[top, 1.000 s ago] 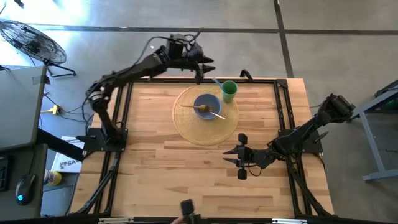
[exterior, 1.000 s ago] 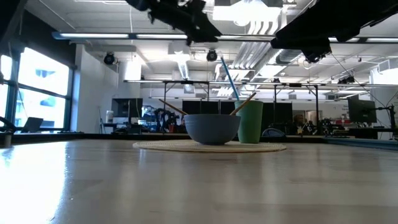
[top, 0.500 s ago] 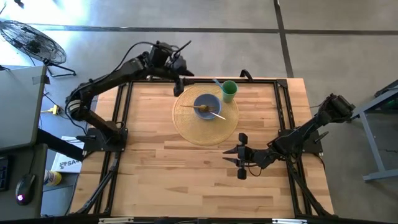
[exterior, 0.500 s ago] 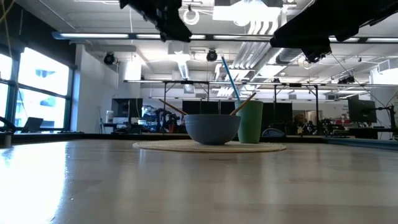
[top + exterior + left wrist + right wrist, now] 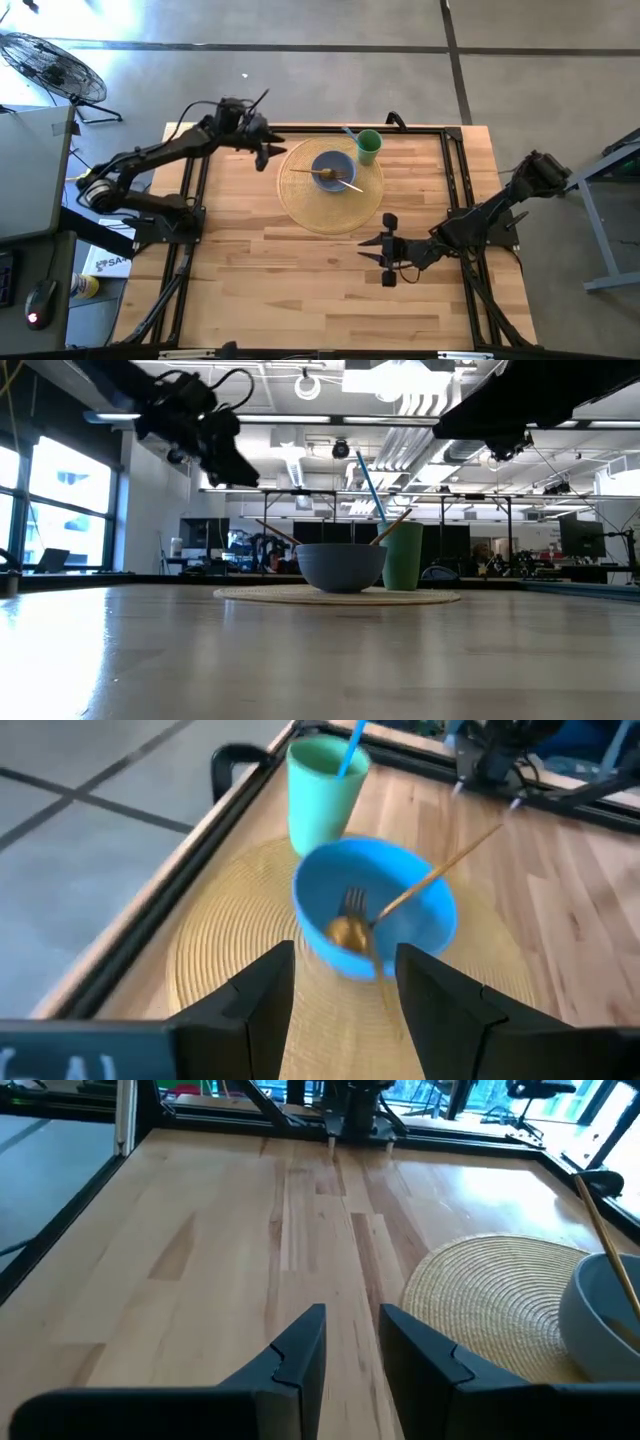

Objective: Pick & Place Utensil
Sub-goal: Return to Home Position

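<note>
Gold spoon [image 5: 343,932] and gold fork [image 5: 352,903] lie in the blue bowl [image 5: 333,169], with the blue straw [image 5: 351,134] in the green cup [image 5: 368,147]. The left gripper [image 5: 266,151] hangs far-left, jaws spread, empty. The right gripper [image 5: 387,249] waits near-right, jaws spread. The task doesn't look done; work at the bowl still seems left.

Both arms are matte black throughout. Left arm [image 5: 150,158]: slim straight links between bulkier joint housings, with a thin black cable [image 5: 238,378] looping at the wrist. Right arm [image 5: 485,218]: same build, with a rounded housing at its outer joint. Left tool [image 5: 268,153] and right tool [image 5: 366,251]: dark, angular, flat-faced fingers [image 5: 250,1012].
</note>
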Tool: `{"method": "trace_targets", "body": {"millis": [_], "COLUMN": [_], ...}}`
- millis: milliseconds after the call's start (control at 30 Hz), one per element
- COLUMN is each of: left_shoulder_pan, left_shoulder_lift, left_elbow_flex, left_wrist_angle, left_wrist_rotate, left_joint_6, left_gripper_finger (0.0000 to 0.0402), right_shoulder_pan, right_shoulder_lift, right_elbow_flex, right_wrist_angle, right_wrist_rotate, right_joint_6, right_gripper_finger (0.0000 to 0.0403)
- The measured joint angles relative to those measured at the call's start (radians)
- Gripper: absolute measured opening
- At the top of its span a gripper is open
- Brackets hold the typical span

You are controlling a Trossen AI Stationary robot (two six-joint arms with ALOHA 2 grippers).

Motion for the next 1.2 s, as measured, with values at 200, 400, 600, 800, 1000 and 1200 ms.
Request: {"method": "trace_targets", "body": {"millis": [200, 400, 600, 800, 1000, 1200], "left_shoulder_pan": [0.058, 0.059, 0.057, 0.057, 0.057, 0.054], "left_shoulder_lift": [-0.077, -0.144, -0.258, -0.427, -0.624, -0.827], "left_elbow_flex": [-0.184, -0.272, -0.381, -0.492, -0.586, -0.659], "left_wrist_angle": [0.12, 0.124, 0.16, 0.166, 0.166, 0.138], "left_wrist_rotate": [0.013, 0.011, 0.01, 0.033, 0.065, -0.014], "left_joint_6": [-0.05, -0.037, -0.015, -0.038, -0.062, -0.171], "left_gripper_finger": [0.0172, 0.0172, 0.0172, 0.0172, 0.0172, 0.0172], "right_shoulder_pan": [-0.164, -0.353, -0.465, -0.527, -0.554, -0.55], "right_shoulder_lift": [-0.032, -0.087, -0.226, -0.398, -0.506, -0.538], "right_elbow_flex": [0.0, 0.0, 0.0, 0.0, 0.0, 0.0], "right_wrist_angle": [-0.013, -0.028, -0.129, -0.155, -0.186, -0.231], "right_wrist_rotate": [-0.335, -0.558, -0.674, -0.815, -0.822, -0.823], "right_joint_6": [-0.042, -0.123, -0.169, -0.235, -0.264, -0.264], "right_gripper_finger": [0.009, 0.009, 0.009, 0.009, 0.009, 0.009]}}
